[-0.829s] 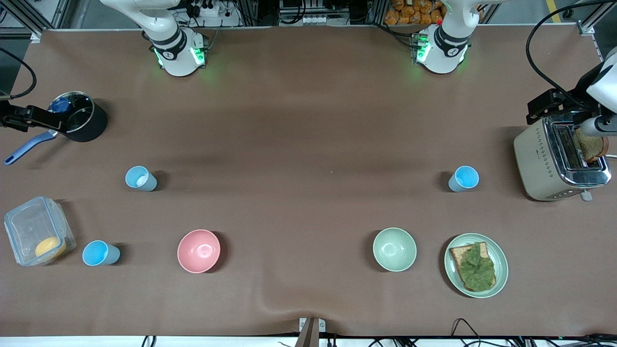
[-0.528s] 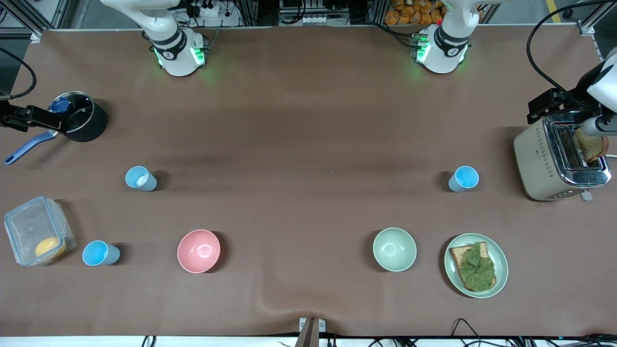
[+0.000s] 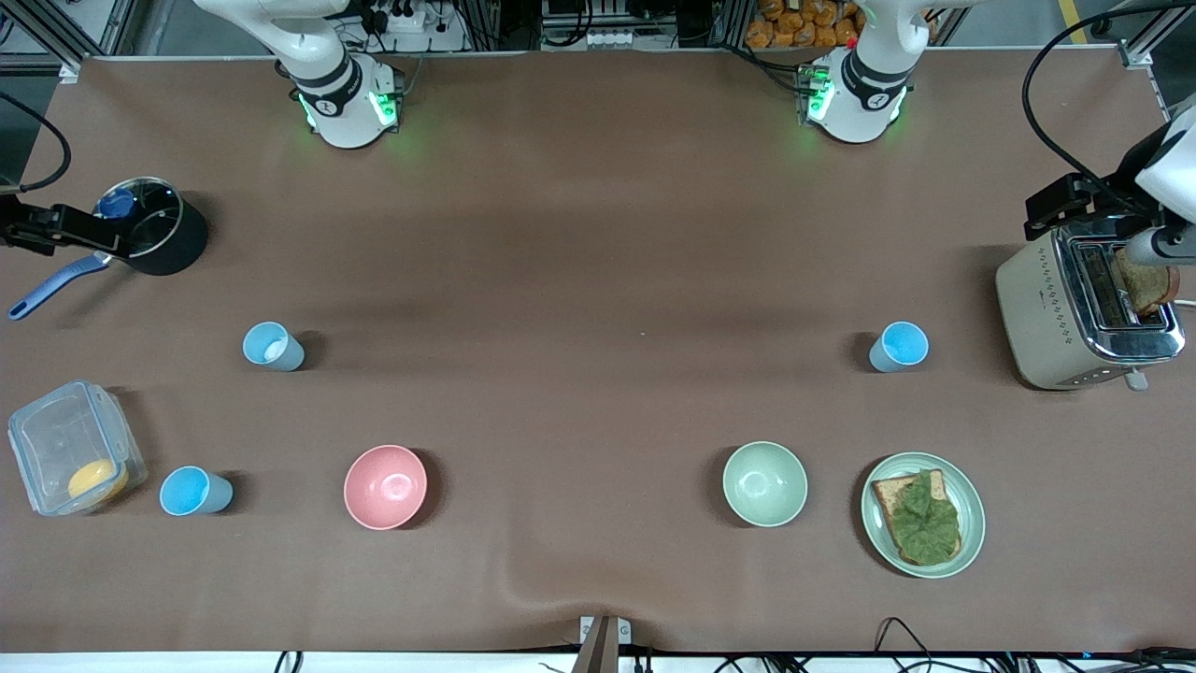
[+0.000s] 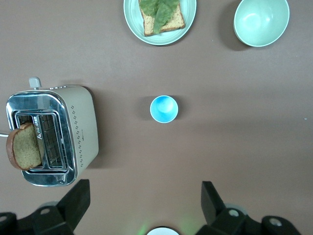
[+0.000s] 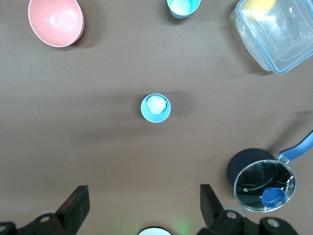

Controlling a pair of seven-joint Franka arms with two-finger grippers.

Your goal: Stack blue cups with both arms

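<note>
Three blue cups stand upright and apart on the brown table. A sky-blue cup (image 3: pixel 899 346) stands toward the left arm's end, beside the toaster, and shows in the left wrist view (image 4: pixel 164 108). A pale grey-blue cup (image 3: pixel 273 346) with something white inside stands toward the right arm's end and shows in the right wrist view (image 5: pixel 156 107). A brighter blue cup (image 3: pixel 194 491) stands nearer the front camera, beside the plastic box (image 5: pixel 183 6). My left gripper (image 4: pixel 145 196) and right gripper (image 5: pixel 144 196) are open and empty, high over their own bases, showing at the sides of the front view.
A pink bowl (image 3: pixel 385 486), a pale green bowl (image 3: pixel 764 483) and a green plate (image 3: pixel 967 486) with toast and lettuce lie near the front. A toaster (image 3: pixel 1037 308) holding toast stands at the left arm's end. A black pot (image 3: pixel 173 238) and clear box (image 3: pixel 47 439) stand at the right arm's end.
</note>
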